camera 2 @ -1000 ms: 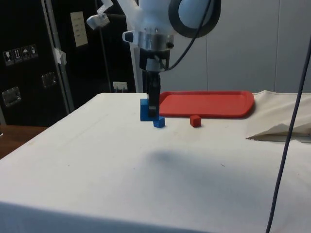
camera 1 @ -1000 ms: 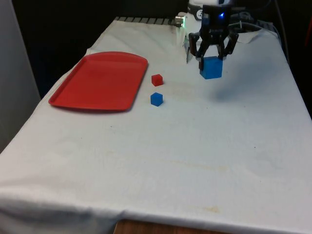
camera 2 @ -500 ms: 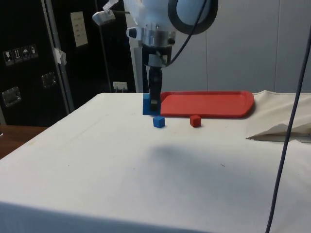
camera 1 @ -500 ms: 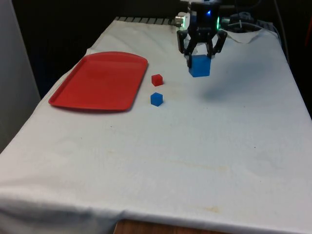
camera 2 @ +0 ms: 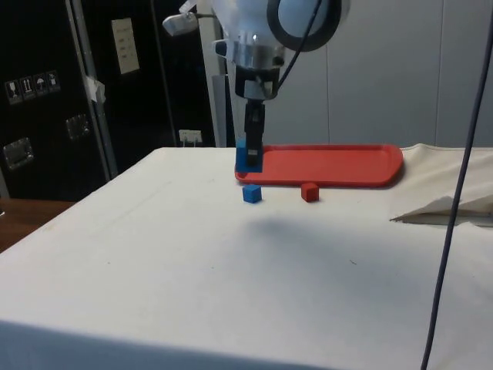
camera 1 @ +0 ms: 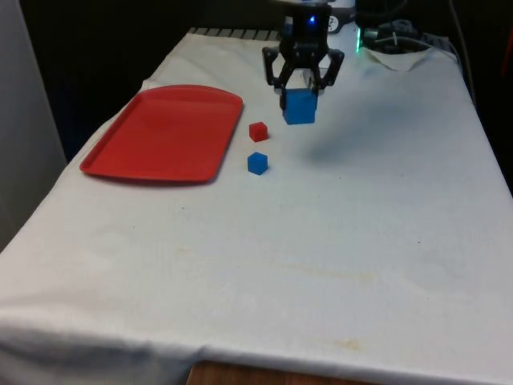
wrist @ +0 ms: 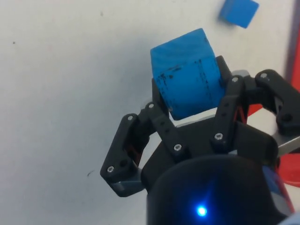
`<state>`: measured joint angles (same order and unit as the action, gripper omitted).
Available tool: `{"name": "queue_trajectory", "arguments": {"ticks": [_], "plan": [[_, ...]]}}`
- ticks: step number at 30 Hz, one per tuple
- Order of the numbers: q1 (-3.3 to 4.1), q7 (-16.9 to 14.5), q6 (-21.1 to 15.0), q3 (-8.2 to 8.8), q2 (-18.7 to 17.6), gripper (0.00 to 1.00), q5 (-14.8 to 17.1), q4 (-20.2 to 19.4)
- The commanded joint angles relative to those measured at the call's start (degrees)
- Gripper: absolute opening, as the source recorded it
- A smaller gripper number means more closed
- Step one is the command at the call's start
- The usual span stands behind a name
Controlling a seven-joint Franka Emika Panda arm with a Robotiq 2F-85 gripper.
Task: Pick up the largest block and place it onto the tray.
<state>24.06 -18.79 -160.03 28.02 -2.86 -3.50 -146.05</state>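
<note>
The large blue block (camera 1: 300, 106) hangs in the air above the cloth, with my gripper (camera 1: 300, 95) shut on it. From the side the large blue block (camera 2: 245, 156) shows beside the gripper (camera 2: 253, 158), in front of the tray's near end. In the wrist view the large blue block (wrist: 187, 86) sits between the black fingers (wrist: 157, 122). The red tray (camera 1: 164, 132) lies flat at the front view's left, with the red tray (camera 2: 331, 164) seen behind the small blocks from the side. The gripper is to the tray's right in the front view.
A small red block (camera 1: 258, 131) and a small blue block (camera 1: 256, 163) lie on the cloth between the tray and the gripper, the small blue block (wrist: 239, 12) also in the wrist view. A crumpled cloth fold (camera 2: 447, 208) lies at the side view's right.
The gripper has carried the large blue block toward the front view's left, nearer the tray. The small blocks and the tray have stayed put.
</note>
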Motion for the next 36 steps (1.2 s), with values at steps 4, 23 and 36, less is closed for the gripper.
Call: {"name": "queue_trajectory", "arguments": {"ticks": [4, 23, 36], "plan": [[-0.17, -1.09, 0.0, 1.43, -0.17, 0.0, 0.0, 0.0], [-1.2, -6.99, -0.11, 8.02, -2.01, 0.0, 0.11, 0.92], [-1.66, -10.94, -0.11, 11.92, -4.13, 0.0, 1.2, 2.18]]}}
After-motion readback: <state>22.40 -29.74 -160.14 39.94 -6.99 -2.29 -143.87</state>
